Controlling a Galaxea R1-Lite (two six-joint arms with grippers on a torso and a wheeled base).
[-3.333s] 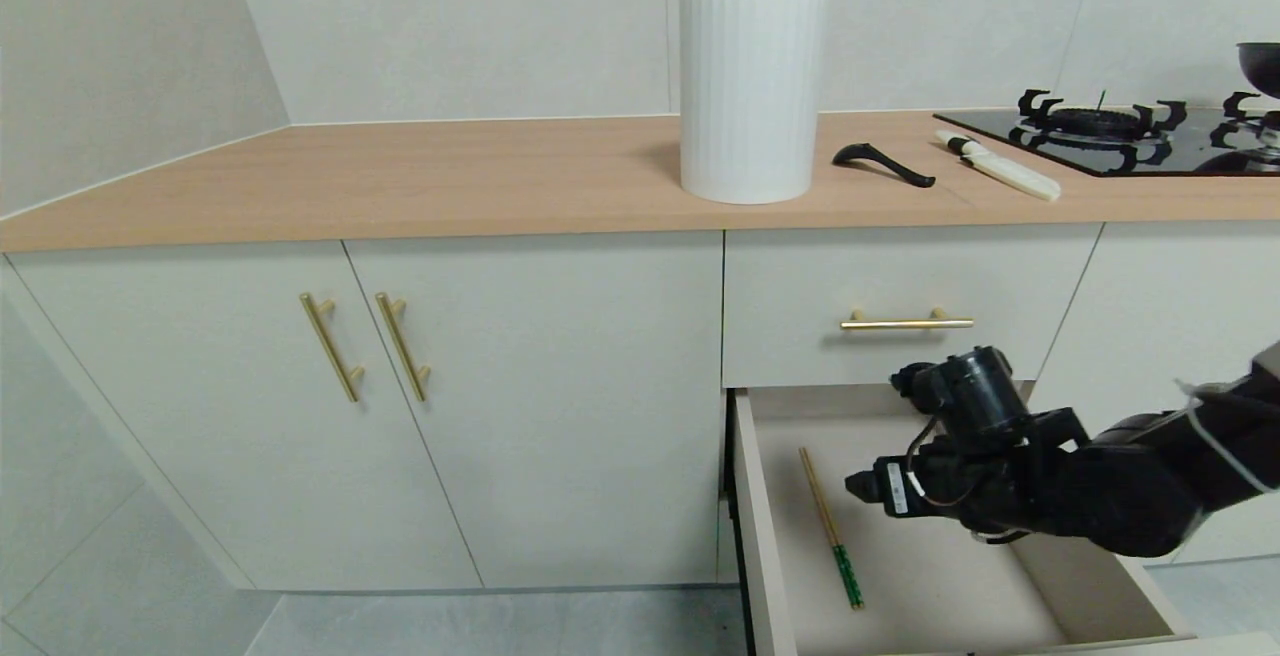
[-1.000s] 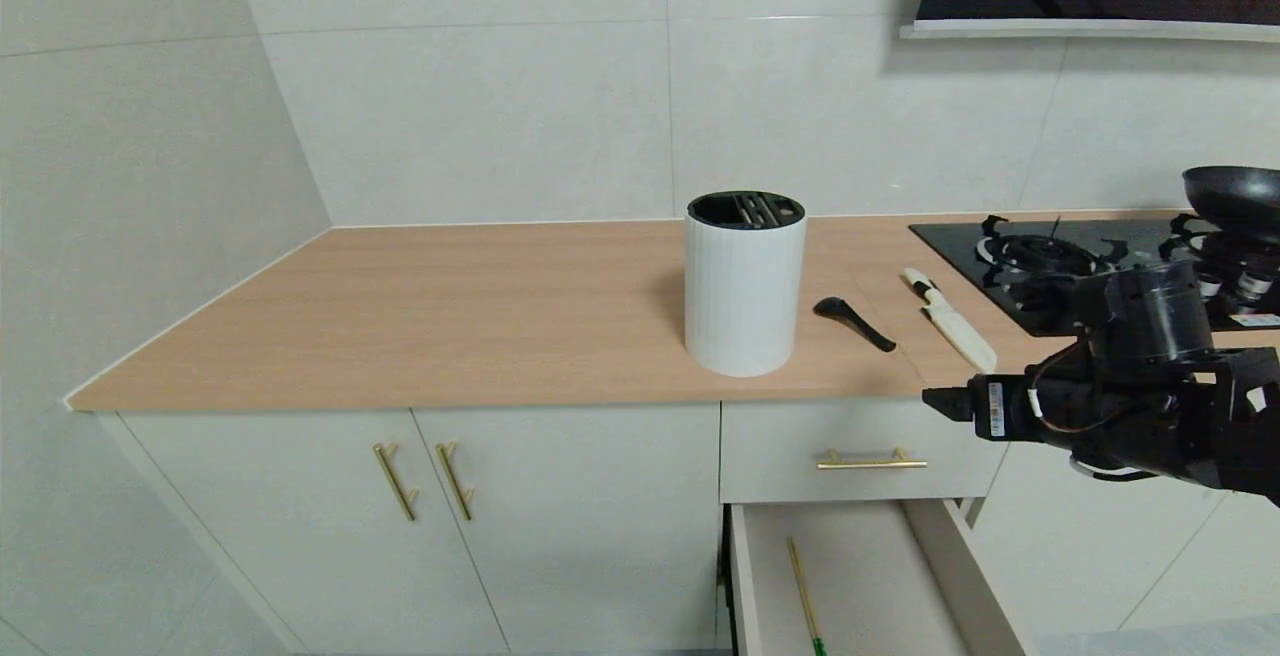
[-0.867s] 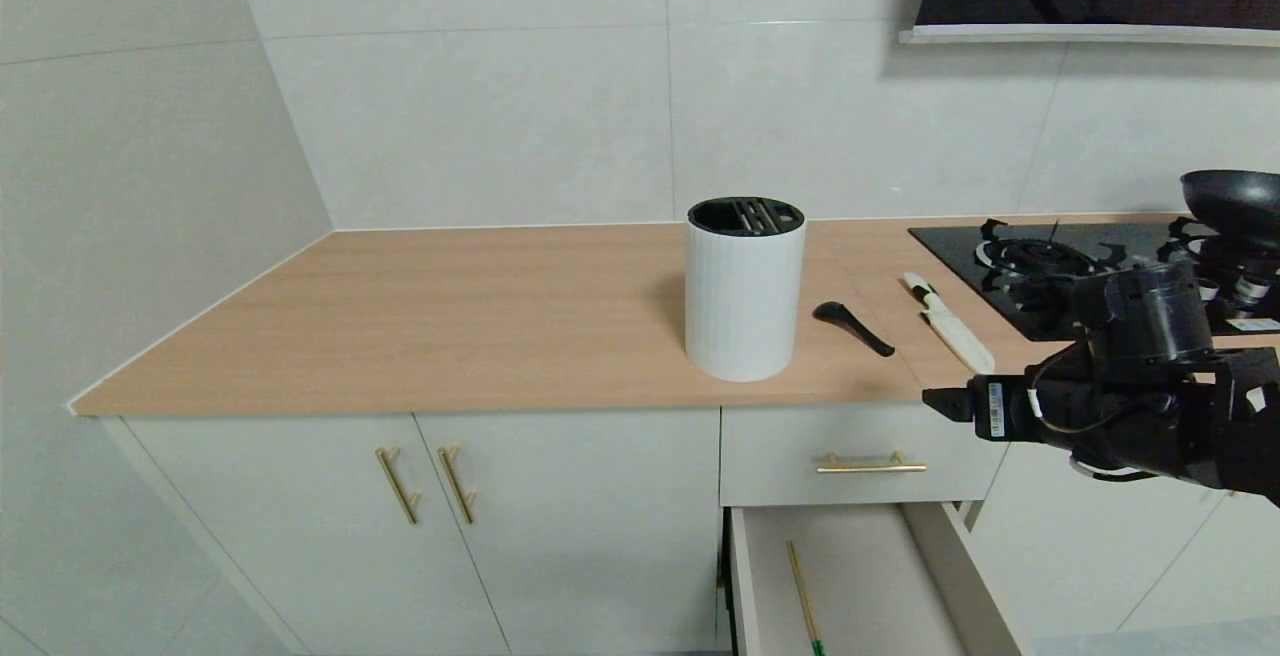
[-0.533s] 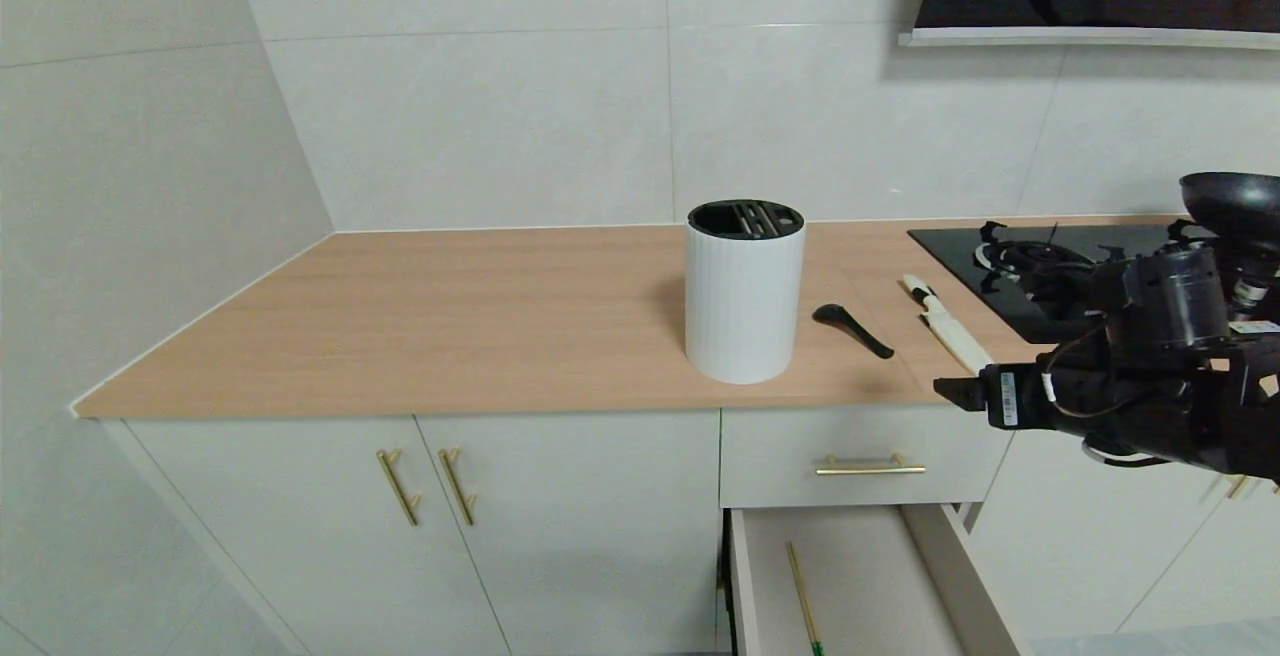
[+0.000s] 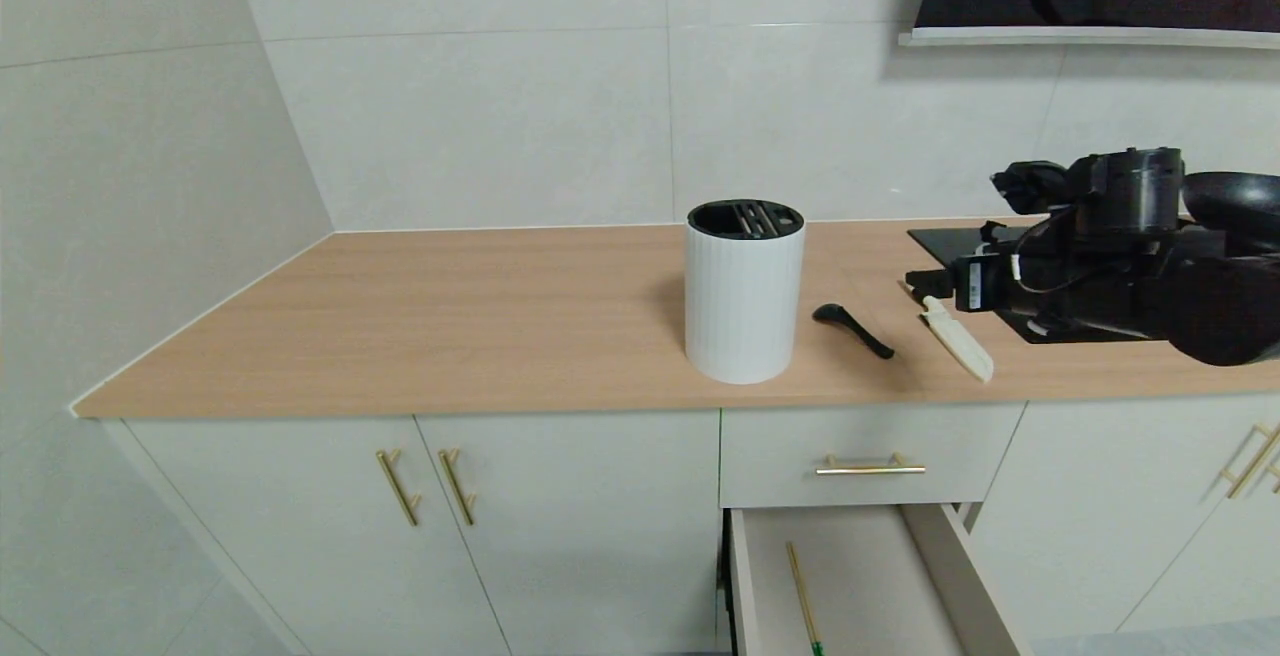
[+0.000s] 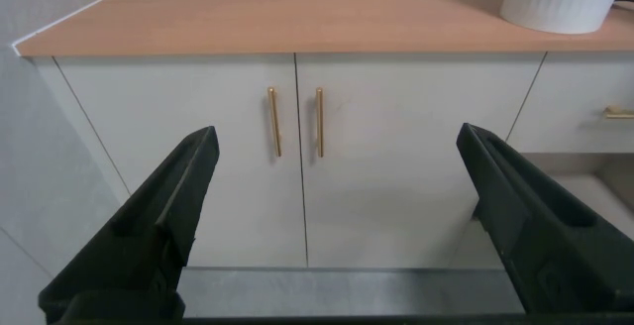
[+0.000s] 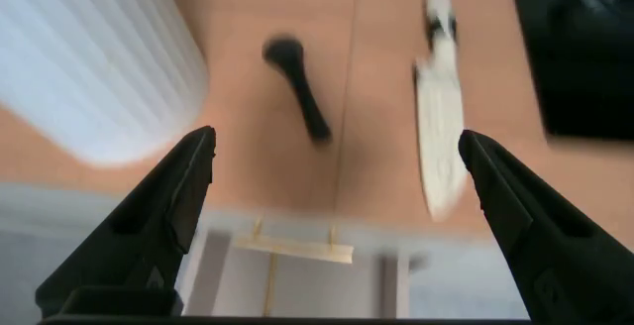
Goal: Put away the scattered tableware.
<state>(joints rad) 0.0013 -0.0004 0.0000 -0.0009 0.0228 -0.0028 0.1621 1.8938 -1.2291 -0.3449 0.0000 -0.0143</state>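
Note:
A black spoon (image 5: 852,328) and a white knife (image 5: 955,336) lie on the wooden counter, right of a white ribbed utensil holder (image 5: 744,301). My right gripper (image 5: 925,284) hangs over the counter just above the knife's handle end. In the right wrist view its fingers stand wide open and empty (image 7: 335,139), with the spoon (image 7: 297,82) and the knife (image 7: 439,137) below them and the holder (image 7: 89,57) off to one side. A pair of chopsticks (image 5: 802,606) lies in the open drawer (image 5: 950,576). My left gripper (image 6: 335,132) is open, low, facing the cabinet doors.
A black gas stove (image 5: 1000,246) with a dark pan (image 5: 1235,194) sits at the counter's right end. A shut drawer with a gold handle (image 5: 868,469) is above the open one. Two cabinet doors with gold handles (image 6: 295,122) are on the left. The counter's left half is bare wood.
My right gripper has risen from in front of the drawer fronts to above the counter by the knife. The head camera rose earlier; tableware has not moved.

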